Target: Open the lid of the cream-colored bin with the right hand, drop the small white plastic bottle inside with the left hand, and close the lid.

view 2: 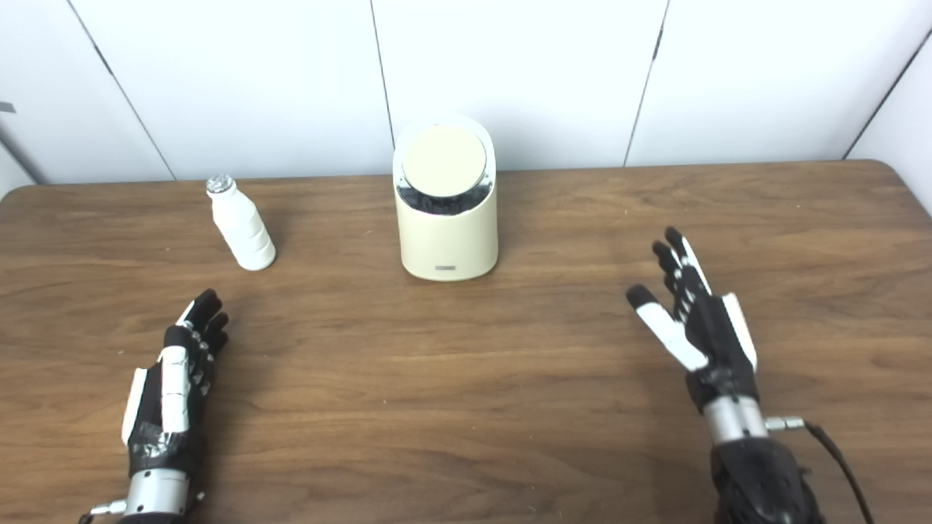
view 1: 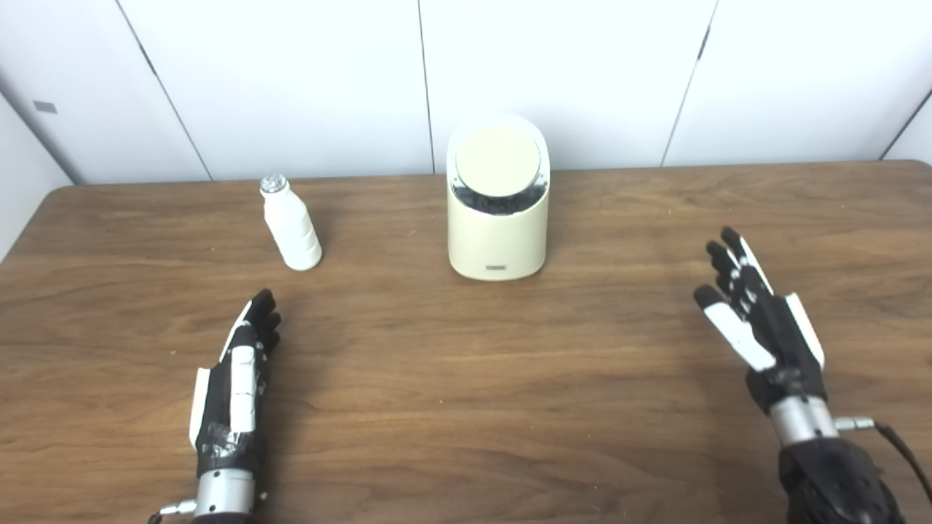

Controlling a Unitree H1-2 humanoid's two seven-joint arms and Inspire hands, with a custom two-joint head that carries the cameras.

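Note:
The cream-colored bin (view 1: 497,240) stands upright at the back middle of the table, its round lid (view 1: 498,161) tilted toward me with a dark gap below it. A small white plastic bottle (view 1: 291,225) with a silvery cap stands to the bin's left. My left hand (view 1: 237,371) rests low over the table, in front of the bottle and well short of it, fingers straight and holding nothing. Far to the right of the bin, my right hand (view 1: 757,316) hovers with fingers spread, open and holding nothing.
The brown wooden table (view 1: 466,407) spans the whole view, its back edge meeting white wall panels (view 1: 291,73). A cable (view 1: 899,447) runs off the right wrist.

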